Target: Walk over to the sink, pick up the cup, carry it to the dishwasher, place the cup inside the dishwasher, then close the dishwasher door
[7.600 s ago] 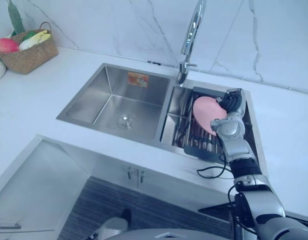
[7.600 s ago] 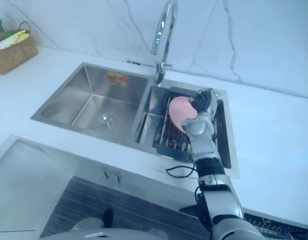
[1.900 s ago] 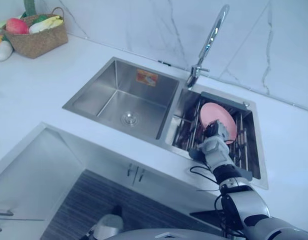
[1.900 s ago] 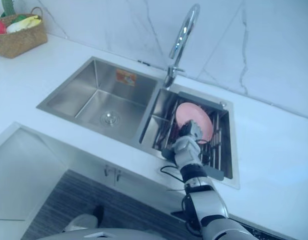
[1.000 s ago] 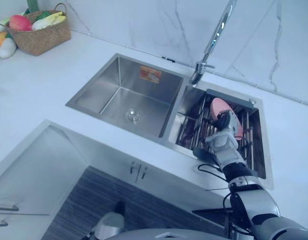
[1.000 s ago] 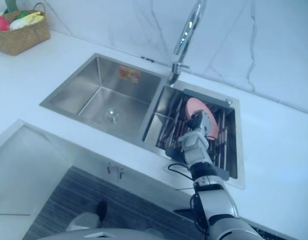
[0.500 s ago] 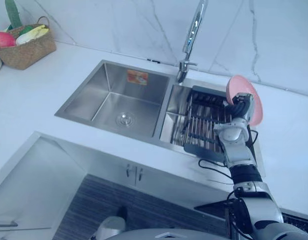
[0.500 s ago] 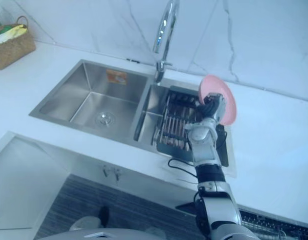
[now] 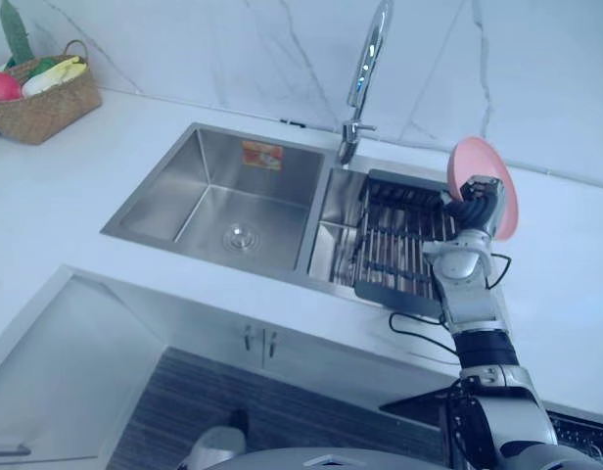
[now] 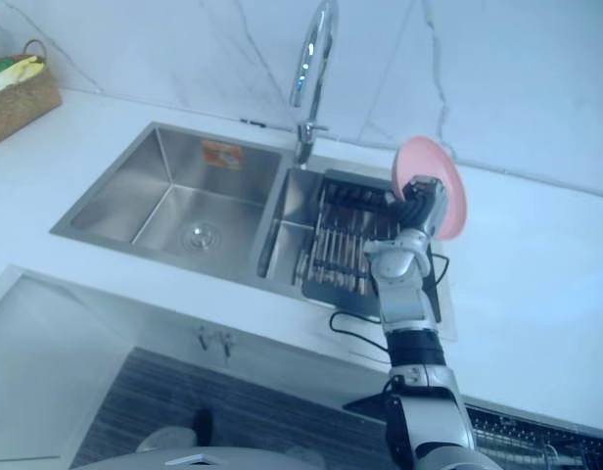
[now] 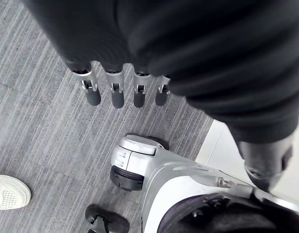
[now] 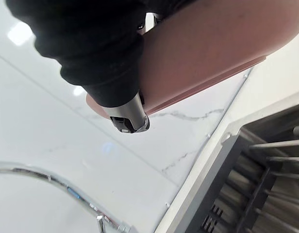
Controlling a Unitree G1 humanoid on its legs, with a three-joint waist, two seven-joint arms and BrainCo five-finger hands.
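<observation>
Right eye view: my right hand (image 10: 422, 208) is clenched round a pink plate (image 10: 424, 157), not a cup, held above the rack (image 10: 346, 245). Pickup looks done; carrying, loading the dishwasher and closing it remain. My left hand (image 11: 188, 43) hangs relaxed over the floor (image 11: 42, 121).

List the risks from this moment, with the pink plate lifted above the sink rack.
1. The right hand grips the pink plate by one side, on edge in the air; a slip would likely drop it onto the dish rack or the counter.
2. Swinging it leftward could knock the faucet.
3. The task names a cup; this is a plate, so the wrong item may get loaded.
</observation>
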